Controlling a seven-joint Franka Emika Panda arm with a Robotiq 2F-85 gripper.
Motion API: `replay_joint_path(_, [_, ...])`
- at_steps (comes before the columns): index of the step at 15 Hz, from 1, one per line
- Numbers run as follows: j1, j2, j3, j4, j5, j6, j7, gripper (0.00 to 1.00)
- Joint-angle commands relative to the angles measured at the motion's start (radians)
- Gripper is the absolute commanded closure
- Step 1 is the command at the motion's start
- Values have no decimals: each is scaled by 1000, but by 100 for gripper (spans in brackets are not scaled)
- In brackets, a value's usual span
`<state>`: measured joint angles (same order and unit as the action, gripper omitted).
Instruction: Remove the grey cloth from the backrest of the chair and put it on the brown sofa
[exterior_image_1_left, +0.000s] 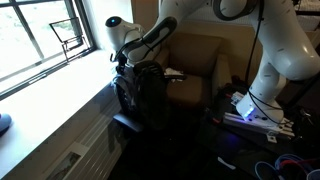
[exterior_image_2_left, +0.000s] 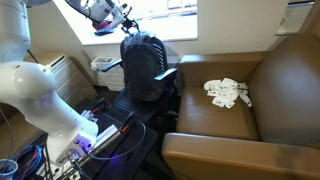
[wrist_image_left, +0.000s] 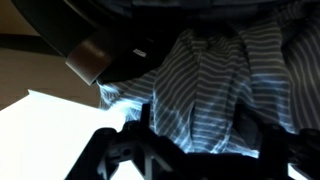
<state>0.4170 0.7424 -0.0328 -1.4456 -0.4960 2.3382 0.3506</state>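
The grey cloth (wrist_image_left: 200, 90) is finely striped and fills the wrist view, bunched in folds. It hangs over the backrest of the black chair (exterior_image_2_left: 145, 70), where it looks dark in both exterior views (exterior_image_1_left: 140, 82). My gripper (wrist_image_left: 197, 125) is at the top of the backrest, also visible in both exterior views (exterior_image_2_left: 124, 33) (exterior_image_1_left: 124, 62). Its fingers are spread apart with folds of the cloth between them. The brown sofa (exterior_image_2_left: 280, 110) stands just beside the chair and shows behind it in an exterior view (exterior_image_1_left: 200, 55).
A crumpled white item (exterior_image_2_left: 228, 92) lies on the sofa seat. A window and white sill (exterior_image_1_left: 60, 95) run along one side of the chair. The robot base (exterior_image_2_left: 40, 95) and tangled cables (exterior_image_1_left: 285, 165) are nearby.
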Motion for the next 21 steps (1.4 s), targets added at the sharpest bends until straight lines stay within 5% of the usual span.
replay_joint_path(1, [-15, 27, 11, 30, 42, -8, -48, 48])
replay_joint_path(9, [-62, 32, 38, 51, 136, -20, -166, 100])
replay_joint_path(14, [-20, -108, -31, 73, -9, -79, -277, 98])
replay_joint_path(18, [34, -252, -86, 59, -211, -65, -129, 98])
replay_joint_path(21, [21, -388, -39, 44, -172, -204, 26, 98])
